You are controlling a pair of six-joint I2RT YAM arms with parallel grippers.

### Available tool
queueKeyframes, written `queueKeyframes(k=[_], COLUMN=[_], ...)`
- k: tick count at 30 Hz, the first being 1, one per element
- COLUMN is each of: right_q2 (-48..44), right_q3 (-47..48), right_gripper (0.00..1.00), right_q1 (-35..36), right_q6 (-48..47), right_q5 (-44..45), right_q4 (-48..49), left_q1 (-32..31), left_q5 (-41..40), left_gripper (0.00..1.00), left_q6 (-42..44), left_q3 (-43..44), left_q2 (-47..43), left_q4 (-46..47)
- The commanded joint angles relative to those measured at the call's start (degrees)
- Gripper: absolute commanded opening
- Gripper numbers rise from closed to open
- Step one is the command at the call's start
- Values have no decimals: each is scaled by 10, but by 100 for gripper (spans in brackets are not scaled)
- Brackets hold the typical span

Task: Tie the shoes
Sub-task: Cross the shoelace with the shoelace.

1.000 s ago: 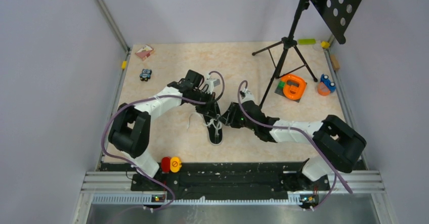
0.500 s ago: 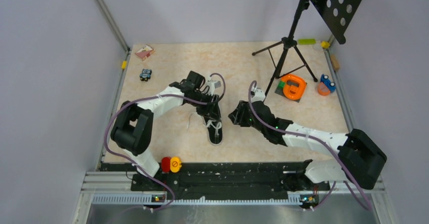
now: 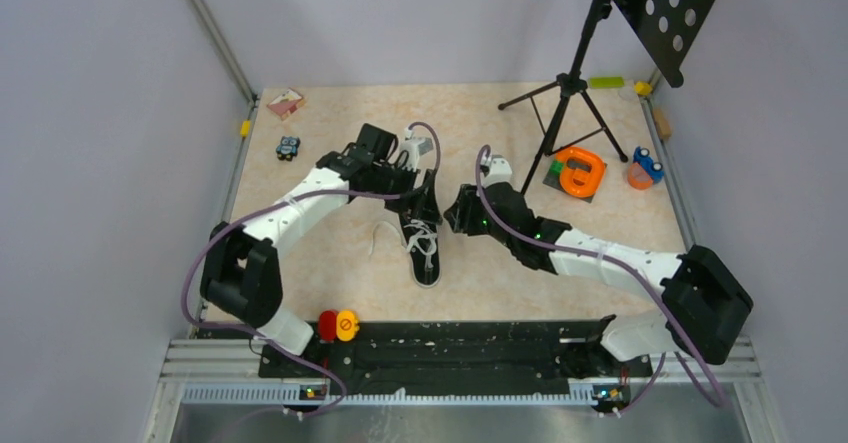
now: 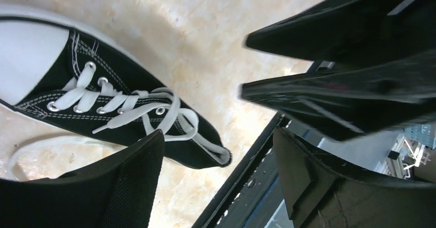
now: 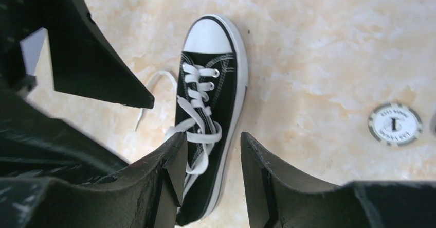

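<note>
A black canvas low-top sneaker (image 3: 427,253) lies on its sole just left of the middle of the beige, marble-patterned table (image 3: 330,263), in the half nearer the arms. Its long axis runs from the far edge to the near edge, and the smooth white rubber toe cap (image 5: 208,35) points at the far edge. The only writing in sight is on a round grey-and-white token (image 5: 395,123) lying flat on the table, well apart from the shoe. It bears a bold mark like a T at its centre, and the ring of small lettering around it is too fine to read. White stitching and metal eyelets line the upper, and a white sole edge rims it. The flat white laces (image 4: 123,102) are loose and untied, criss-crossing the eyelets, with one end trailing onto the table on the side toward the left edge. Both arms meet above the toe end. The left gripper (image 4: 218,133) hangs with its black wedge-shaped fingers spread wide, gripping nothing. The right gripper (image 5: 213,135) is parted by a narrower gap with the heel end showing through it, and nothing is visibly pinched between its tips.
</note>
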Motion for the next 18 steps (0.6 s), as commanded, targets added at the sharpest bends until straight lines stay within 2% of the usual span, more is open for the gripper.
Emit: queueKeyframes(k=[1, 5, 7, 9, 11, 12, 14, 18], right_q2=[41, 92, 115, 134, 155, 169, 194, 228], right_q3=[50, 88, 109, 127, 154, 168, 193, 229], right_gripper=[44, 44, 44, 43, 42, 42, 42, 42], right_q1=[-19, -24, -23, -21, -7, -3, 2, 13], right_q6=[-44, -69, -84, -106, -142, -158, -180, -215], right_q5=[-47, -85, -101, -114, -95, -88, -89, -101], right_q4=[25, 20, 15, 9, -12, -26, -47, -72], left_q1=[3, 30, 76, 138, 182, 193, 199, 203], left_q5=[36, 0, -14, 6, 24, 33, 19, -54], left_gripper=[81, 82, 82, 83, 91, 92, 94, 96], left_q6=[-20, -65, -119, -186, -224, -226, -210, -180], left_q3=[40, 21, -12, -56, -90, -98, -89, -83], left_q2=[-40, -65, -92, -121, -141, -146, -148, -173], left_q4=[-7, -8, 12, 49, 68, 69, 13, -37])
